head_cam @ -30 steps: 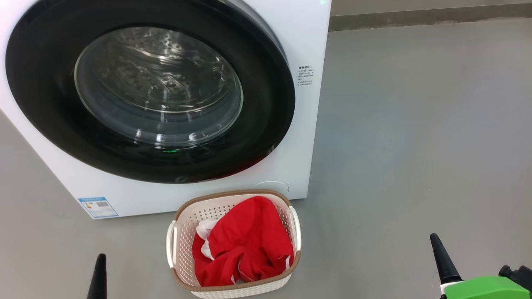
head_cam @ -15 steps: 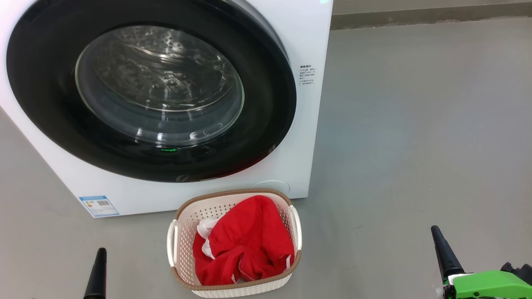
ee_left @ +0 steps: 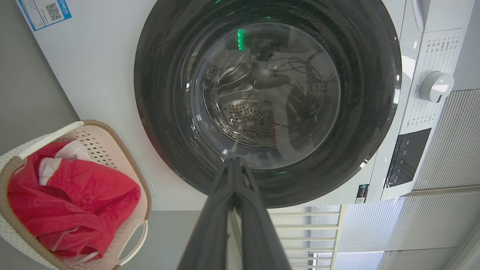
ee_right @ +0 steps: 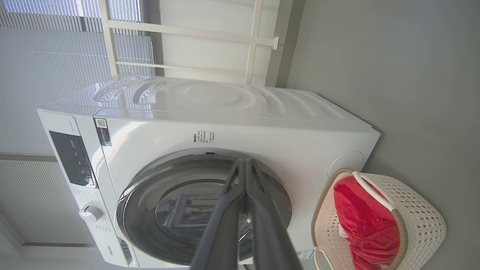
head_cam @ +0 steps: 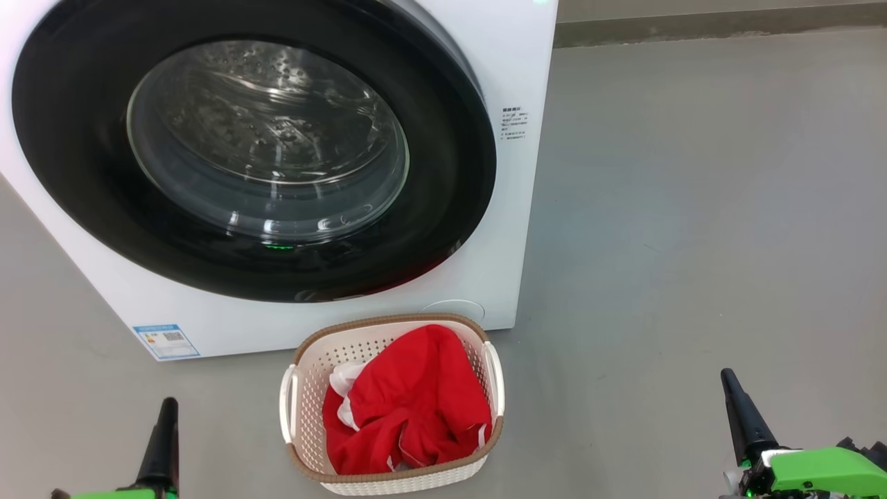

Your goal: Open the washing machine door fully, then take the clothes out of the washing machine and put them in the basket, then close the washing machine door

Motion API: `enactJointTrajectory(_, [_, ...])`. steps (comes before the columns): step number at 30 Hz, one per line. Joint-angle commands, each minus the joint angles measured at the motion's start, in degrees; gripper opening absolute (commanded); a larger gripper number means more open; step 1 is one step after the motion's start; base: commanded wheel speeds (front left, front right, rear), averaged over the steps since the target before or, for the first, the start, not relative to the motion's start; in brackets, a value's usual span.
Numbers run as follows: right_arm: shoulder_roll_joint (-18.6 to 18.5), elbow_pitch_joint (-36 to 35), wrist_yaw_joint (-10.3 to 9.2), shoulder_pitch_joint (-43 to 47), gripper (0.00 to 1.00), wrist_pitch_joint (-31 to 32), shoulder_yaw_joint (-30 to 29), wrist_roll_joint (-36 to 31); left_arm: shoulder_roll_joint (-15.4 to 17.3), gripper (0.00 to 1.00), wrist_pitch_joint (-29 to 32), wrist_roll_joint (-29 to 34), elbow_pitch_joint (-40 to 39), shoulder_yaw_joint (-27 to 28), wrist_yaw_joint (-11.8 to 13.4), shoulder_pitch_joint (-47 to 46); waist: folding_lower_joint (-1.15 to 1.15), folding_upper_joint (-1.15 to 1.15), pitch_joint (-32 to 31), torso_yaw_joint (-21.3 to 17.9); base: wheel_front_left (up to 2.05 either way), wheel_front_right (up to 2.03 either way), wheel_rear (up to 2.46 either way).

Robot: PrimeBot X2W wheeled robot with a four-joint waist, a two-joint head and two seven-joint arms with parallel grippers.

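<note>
1. A laundry corner: a white front-loading washing machine [head_cam: 513,69] stands on a bare grey floor [head_cam: 693,208].
2. Just before the washing machine, a perforated basket [head_cam: 388,320] holds red clothes [head_cam: 416,402].
3. Behind it, pale ribbed panels [ee_right: 56,48].

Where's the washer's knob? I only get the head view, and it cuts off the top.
Observer: Above the washing machine door, in the left wrist view: a round white knob beside a dark panel.
Operator: Are my claws open?
Observer: No. The wrist views show the left claw and right claw pinched shut, holding nothing.
Operator: What's behind the washing machine?
Observer: The right wrist view shows a white frame and pale slatted blinds.
</note>
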Motion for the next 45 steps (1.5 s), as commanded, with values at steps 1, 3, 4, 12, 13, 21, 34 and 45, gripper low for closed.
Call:
enactJointTrajectory(1, [-0.1, -1.9, 0.08, -3.1, 0.00, 0.7, 0.9, 2.1, 0.6, 0.00, 0.6, -2.0, -1.1, 2.1, -0.2, -3.1, 0.00, 0.00, 0.0, 0.0, 0.00, 0.00, 0.00])
enactJointTrajectory(3, [-0.1, -2.0, 0.08, -3.2, 0.00, 1.0, 0.8, 3.3, 0.5, 0.00, 0.9, -3.1, -1.0, 2.2, -0.2, -3.3, 0.00, 0.00, 0.0, 0.1, 0.00, 0.00, 0.00])
enactJointTrajectory(4, [0.0, -2.1, 0.08, -3.2, 0.00, 1.2, 0.8, 4.0, 0.5, 0.00, 1.1, -3.7, -1.0, 2.2, -0.2, -3.5, 0.00, 0.00, 0.1, 0.1, 0.00, 0.00, 0.00])
enactJointTrajectory(12, [0.0, -2.2, 0.08, -3.4, 0.00, 1.6, 0.7, 5.6, 0.4, 0.00, 1.5, -5.2, -1.0, 2.4, -0.2, -3.8, 0.00, 0.00, 0.1, 0.1, 0.00, 0.00, 0.00])
enactJointTrajectory(13, [0.0, -2.2, 0.08, -3.4, 0.00, 1.6, 0.7, 5.6, 0.4, 0.00, 1.5, -5.2, -1.0, 2.4, -0.2, -3.8, 0.00, 0.00, 0.1, 0.1, 0.00, 0.00, 0.00])
enactJointTrajectory(21, [0.0, -2.2, 0.08, -3.4, 0.00, 1.6, 0.7, 5.6, 0.4, 0.00, 1.5, -5.2, -1.0, 2.4, -0.2, -3.8, 0.00, 0.00, 0.1, 0.1, 0.00, 0.00, 0.00])
enactJointTrajectory(34, [0.0, -2.2, 0.08, -3.4, 0.00, 1.6, 0.7, 5.6, 0.4, 0.00, 1.5, -5.2, -1.0, 2.4, -0.2, -3.8, 0.00, 0.00, 0.1, 0.1, 0.00, 0.00, 0.00])
enactJointTrajectory(45, [0.0, -2.2, 0.08, -3.4, 0.00, 1.6, 0.7, 5.6, 0.4, 0.00, 1.5, -5.2, -1.0, 2.4, -0.2, -3.8, 0.00, 0.00, 0.1, 0.1, 0.00, 0.00, 0.00])
